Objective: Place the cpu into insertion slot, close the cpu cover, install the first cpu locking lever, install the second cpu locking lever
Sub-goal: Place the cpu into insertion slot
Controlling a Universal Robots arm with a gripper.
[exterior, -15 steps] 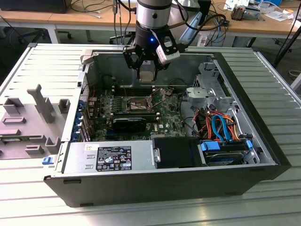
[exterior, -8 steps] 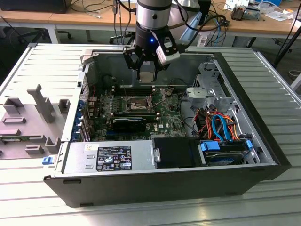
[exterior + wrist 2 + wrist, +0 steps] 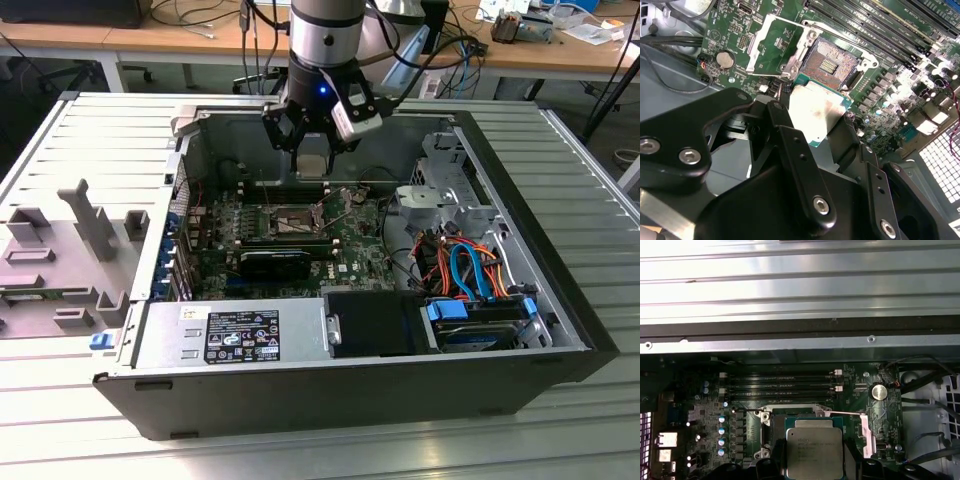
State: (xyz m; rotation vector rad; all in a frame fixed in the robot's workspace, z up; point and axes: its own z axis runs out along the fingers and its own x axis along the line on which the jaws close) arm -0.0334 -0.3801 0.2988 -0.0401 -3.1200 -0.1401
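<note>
Exterior and wrist views of the chip hanging over the board. A ribbed metal surface [image 3: 60, 140] carried an open computer case [image 3: 300, 395], its upper side uncovered, so the room above the green motherboard [image 3: 350, 250] was free. The gripper [image 3: 313, 165] hung over the far part of the case, above the board. Its jaws were clenched on two opposite edges of the cpu [image 3: 817, 112], which they held flat. In the first wrist view the cpu [image 3: 814, 450] showed its silver-grey metal top to the camera. Being square, it had no long axis, and its edges lay roughly parallel to the socket's rim. The cpu cover [image 3: 869, 432] was swung back on its hinge toward the round coin cell [image 3: 879, 391], leaving the insertion slot [image 3: 832, 62] bare, its dark contact field exposed. The cpu was above that slot and apart from it. Long memory slots [image 3: 777, 385] bordered the socket on one side.
</note>
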